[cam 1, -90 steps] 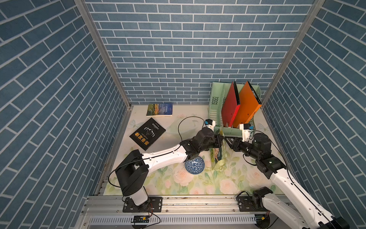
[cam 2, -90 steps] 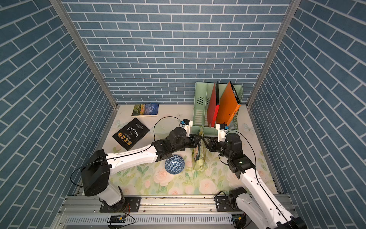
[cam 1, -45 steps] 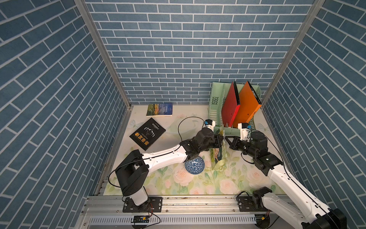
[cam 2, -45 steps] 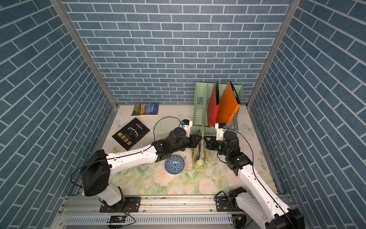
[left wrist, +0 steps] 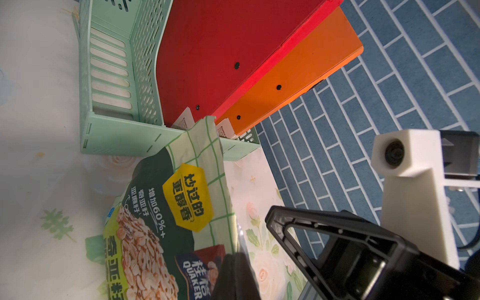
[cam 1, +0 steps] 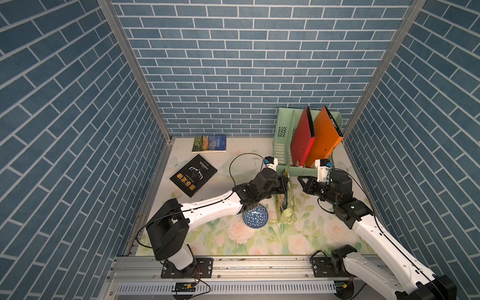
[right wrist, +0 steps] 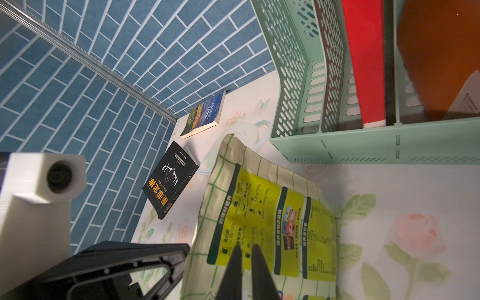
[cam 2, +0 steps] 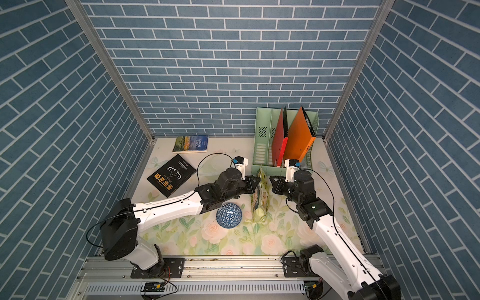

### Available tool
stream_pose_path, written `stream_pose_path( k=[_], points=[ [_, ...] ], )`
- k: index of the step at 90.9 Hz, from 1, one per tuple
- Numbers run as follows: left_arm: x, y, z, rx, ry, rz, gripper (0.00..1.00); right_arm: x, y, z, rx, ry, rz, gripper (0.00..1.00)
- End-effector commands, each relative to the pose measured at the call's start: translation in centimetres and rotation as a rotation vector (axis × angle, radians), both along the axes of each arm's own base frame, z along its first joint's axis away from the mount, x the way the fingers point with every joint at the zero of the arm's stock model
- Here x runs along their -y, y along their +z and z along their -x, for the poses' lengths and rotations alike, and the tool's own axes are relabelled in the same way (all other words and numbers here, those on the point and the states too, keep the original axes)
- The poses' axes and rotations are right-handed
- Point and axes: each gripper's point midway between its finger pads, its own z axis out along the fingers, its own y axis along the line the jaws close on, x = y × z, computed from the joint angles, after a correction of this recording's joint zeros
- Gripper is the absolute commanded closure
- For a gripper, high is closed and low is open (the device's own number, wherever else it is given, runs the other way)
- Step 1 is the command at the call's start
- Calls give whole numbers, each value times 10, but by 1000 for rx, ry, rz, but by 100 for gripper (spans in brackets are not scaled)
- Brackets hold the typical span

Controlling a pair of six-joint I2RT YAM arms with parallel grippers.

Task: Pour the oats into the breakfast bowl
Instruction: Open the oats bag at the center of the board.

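Observation:
The green oats bag (cam 1: 285, 205) (cam 2: 259, 205) stands upright on the floral mat, and the oats stay hidden inside it. My left gripper (cam 1: 285, 181) (left wrist: 237, 259) is shut on the bag's top edge from the left. My right gripper (cam 1: 300, 179) (right wrist: 245, 249) hovers just right of the bag's top, facing its yellow-labelled back (right wrist: 259, 207). Its fingers stand a narrow slit apart with nothing between them. The blue-and-white breakfast bowl (cam 1: 255, 216) (cam 2: 229, 216) sits left of the bag, partly under my left forearm.
A mint-green file rack (cam 1: 281, 145) holding a red folder (cam 1: 301, 140) and an orange folder (cam 1: 324, 140) stands close behind the bag. A black book (cam 1: 193, 175) and a blue paperback (cam 1: 209, 143) lie at the back left. Brick walls enclose three sides.
My right gripper is about where it was, beside the bag's top. The left arm has moved slightly left, drawing the bag's top with it; the bowl has stayed where it was.

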Motion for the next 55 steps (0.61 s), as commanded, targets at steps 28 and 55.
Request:
stream_pose_path(
  k=[28,55],
  points=[
    [16,3,8,-2,-73,69,100,-35,23,-9,21,86,26,63],
    [13,-4,7,-16,-59,51,100,-20,7,-10,-12,3,113,70]
  ],
)
